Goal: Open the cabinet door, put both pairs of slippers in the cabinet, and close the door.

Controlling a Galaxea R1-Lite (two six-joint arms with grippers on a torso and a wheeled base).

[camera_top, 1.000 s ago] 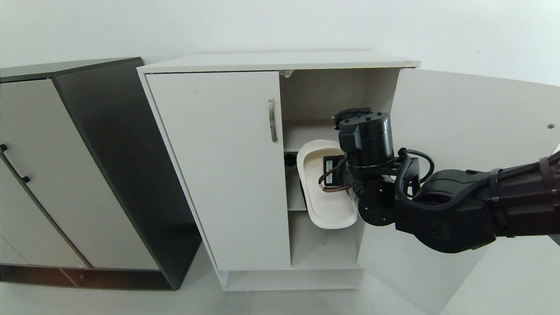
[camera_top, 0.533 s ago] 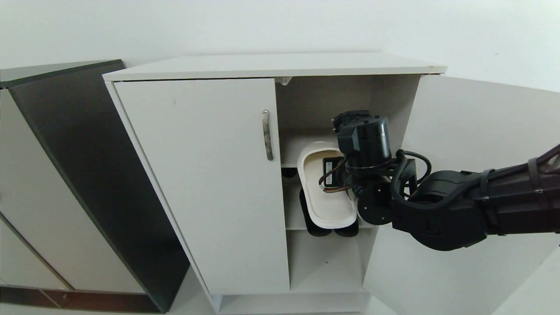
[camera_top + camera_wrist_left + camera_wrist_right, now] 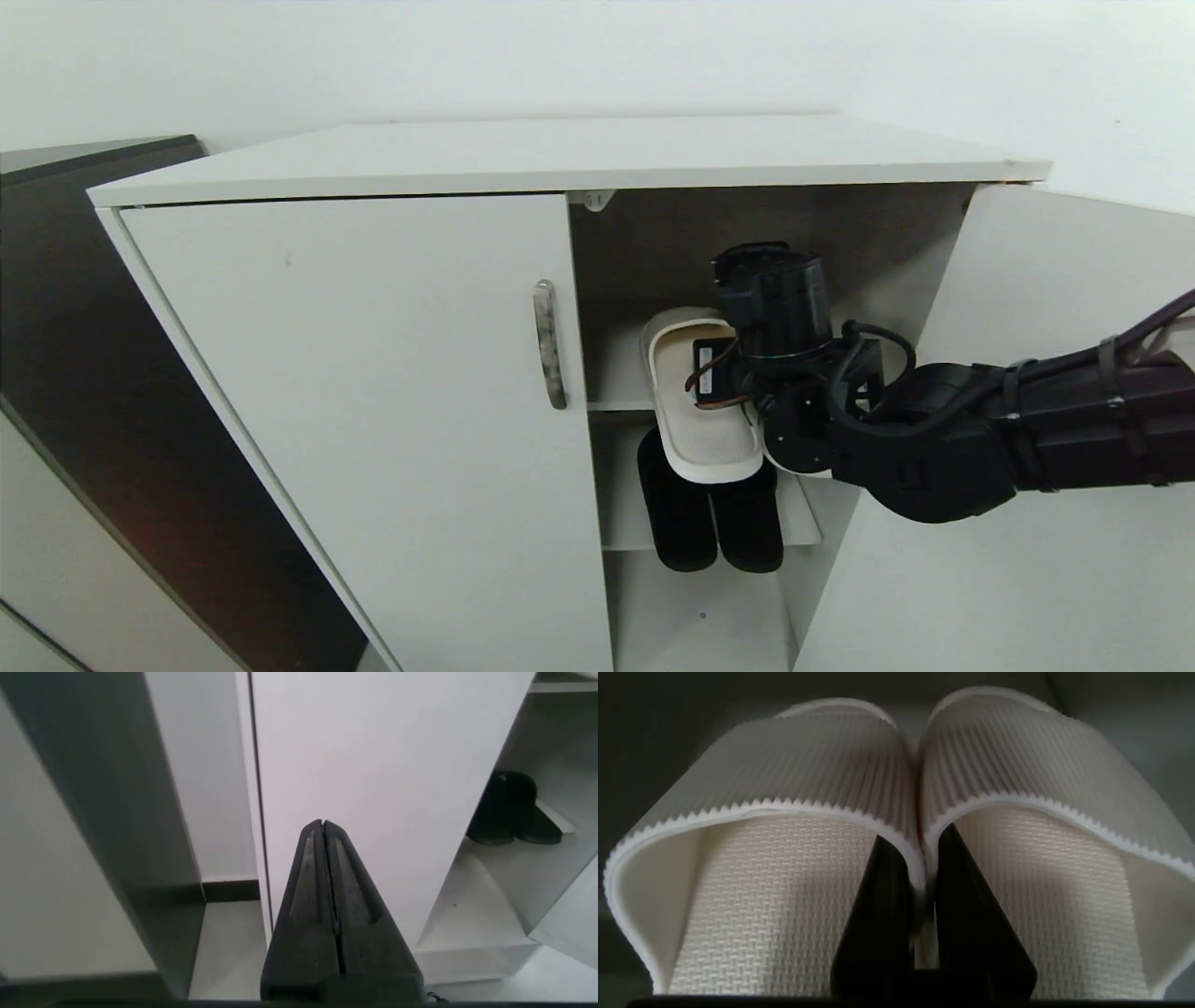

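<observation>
White slippers (image 3: 702, 439) hang as a pair in your right gripper (image 3: 924, 905), at the open right half of the white cabinet (image 3: 560, 154). In the right wrist view you see the jaws clamped on the two inner strap edges. One black finger (image 3: 878, 924) is tucked under each strap, so the slippers are pressed side by side.

From the head view, the pair sits level with the upper shelf (image 3: 611, 407). The toes point into the cabinet and the heels reach out past the shelf's front edge. You cannot tell whether the soles touch that shelf, because the wrist covers the spot.

Below them the black slippers (image 3: 711, 518) lie side by side on the lower shelf (image 3: 805, 532), with their heels poking out over its front edge.

The right door (image 3: 1046, 392) stands wide open, and your right arm reaches across in front of it. The left door (image 3: 373, 420) is shut, with its handle (image 3: 550, 343) upright near the inner edge.

Your left gripper (image 3: 322, 840) is low in front of that shut left door, its jaws pressed fully together with nothing between them. Beyond it, the left wrist view shows you the black slippers (image 3: 512, 810) on their shelf.

A dark cabinet (image 3: 84, 327) stands just beside the white one, on your left.
</observation>
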